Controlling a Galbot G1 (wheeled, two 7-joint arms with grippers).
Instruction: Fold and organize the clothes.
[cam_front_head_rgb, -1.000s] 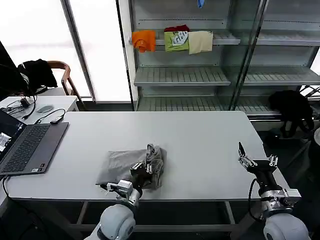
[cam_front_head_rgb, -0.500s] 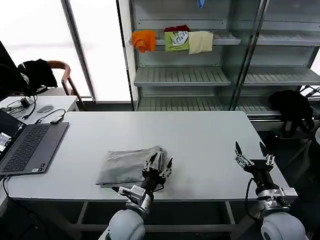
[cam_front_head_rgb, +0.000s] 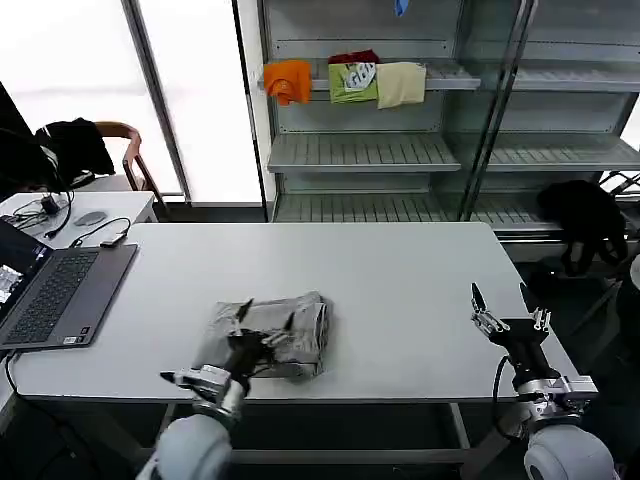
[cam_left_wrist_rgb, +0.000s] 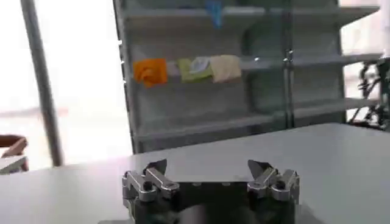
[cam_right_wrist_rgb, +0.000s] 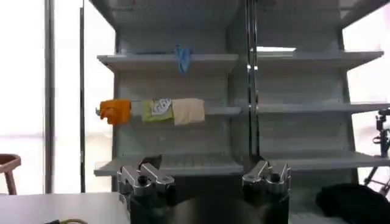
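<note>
White and smooth, the worktop (cam_front_head_rgb: 400, 290) carried a light grey shirt (cam_front_head_rgb: 268, 335) folded into a soft, creased rectangle near its front edge, long axis running left to right. The left claw (cam_front_head_rgb: 262, 322) hovered over it, fingers spread apart. The right claw (cam_front_head_rgb: 502, 298) waited at the front right corner, fingers wide.

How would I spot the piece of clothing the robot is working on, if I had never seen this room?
Find the long white table in front of the metal shelves. Near its front edge lies a folded light grey shirt, right of the dark grey laptop, with the open left end effector over it. Unlike the orange, green and cream clothes on the shelf, it lies on the table.
</note>
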